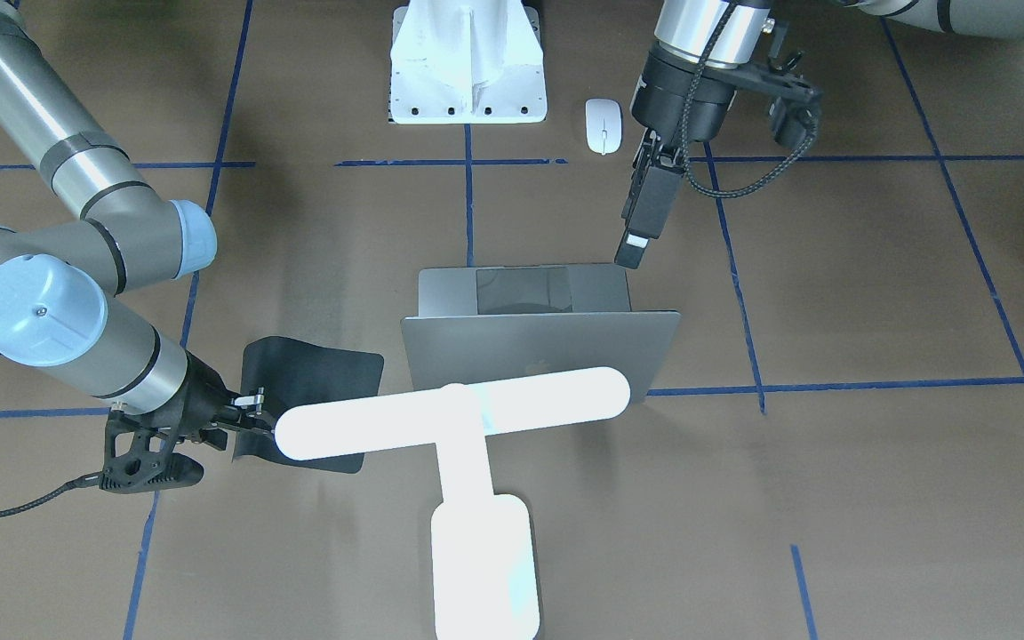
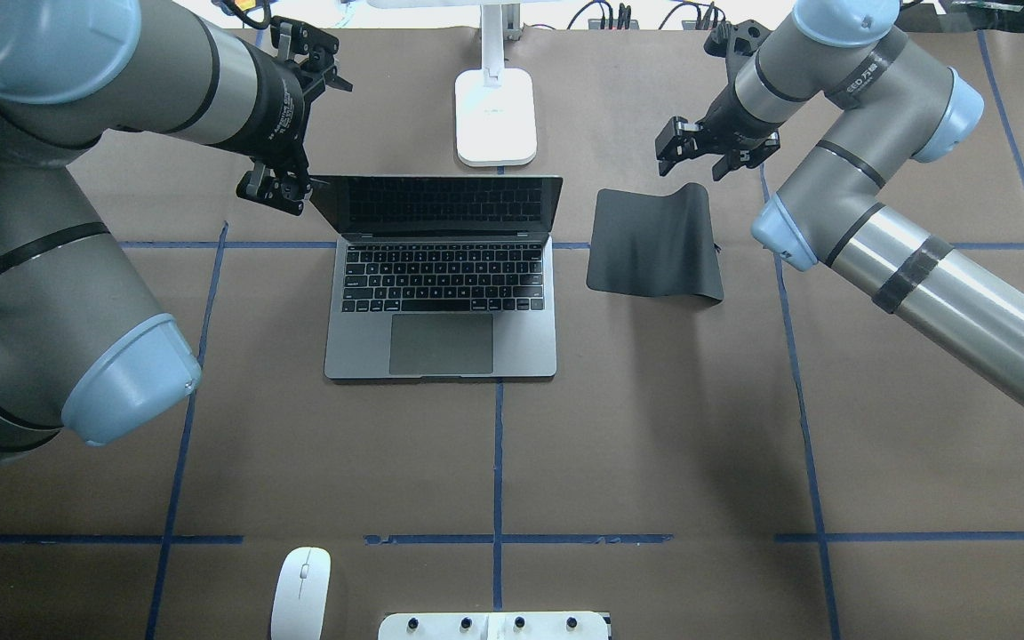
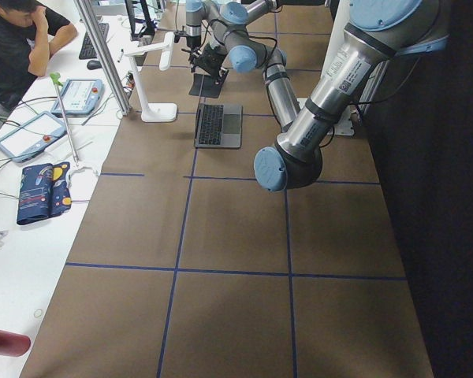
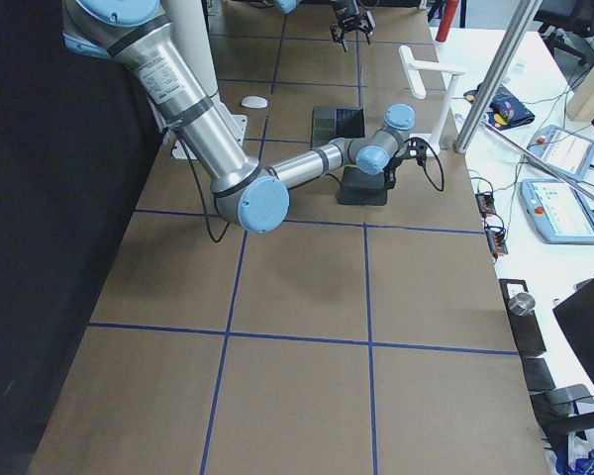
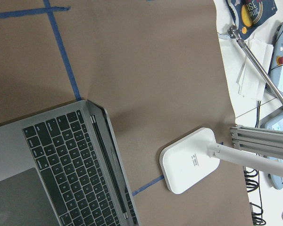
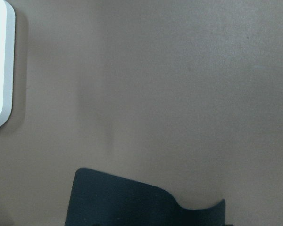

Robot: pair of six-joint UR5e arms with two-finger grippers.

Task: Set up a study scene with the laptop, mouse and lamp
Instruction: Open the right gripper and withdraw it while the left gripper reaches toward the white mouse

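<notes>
The laptop [image 2: 441, 342] is matte grey with a black keyboard and a dark screen. The mouse [image 2: 300, 591] is white with a thin grey line. The lamp [image 2: 495, 116] is plain white. The mat [image 2: 654, 244] is black. The counter [image 2: 654, 427] is brown, gridded with blue tape lines.

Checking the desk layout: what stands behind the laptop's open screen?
The lamp stands there, its white base clear of the laptop. From the front, its white head covers part of the lid.
</notes>
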